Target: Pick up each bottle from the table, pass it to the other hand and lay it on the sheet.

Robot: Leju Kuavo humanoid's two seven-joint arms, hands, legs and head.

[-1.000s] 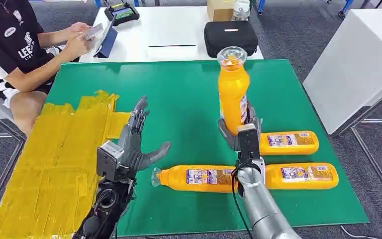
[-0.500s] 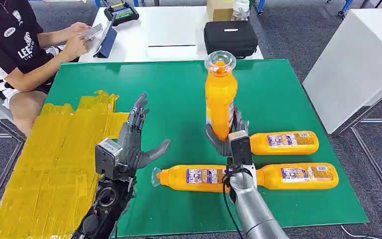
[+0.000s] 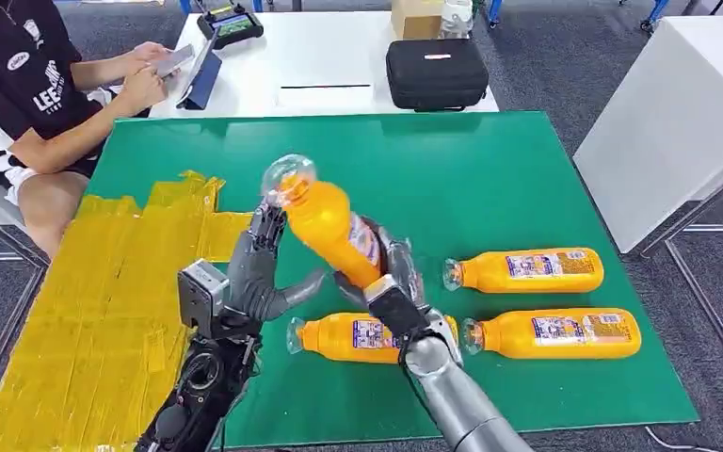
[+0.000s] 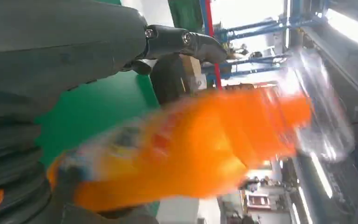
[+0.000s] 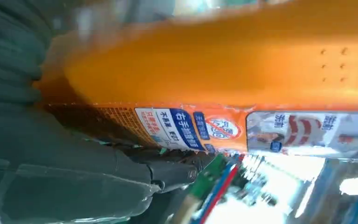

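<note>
bottle (image 3: 331, 229) tilted | gripped by right hand (image 3: 382, 282) | left hand (image 3: 256, 275) spread beside

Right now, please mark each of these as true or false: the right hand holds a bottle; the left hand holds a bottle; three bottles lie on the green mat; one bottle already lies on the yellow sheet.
1. The right hand holds an orange bottle. True.
2. The left hand holds a bottle. False: it is open beside the tilted bottle.
3. Three bottles lie on the green mat. True.
4. One bottle lies on the yellow sheet. False: none lies there.
</note>
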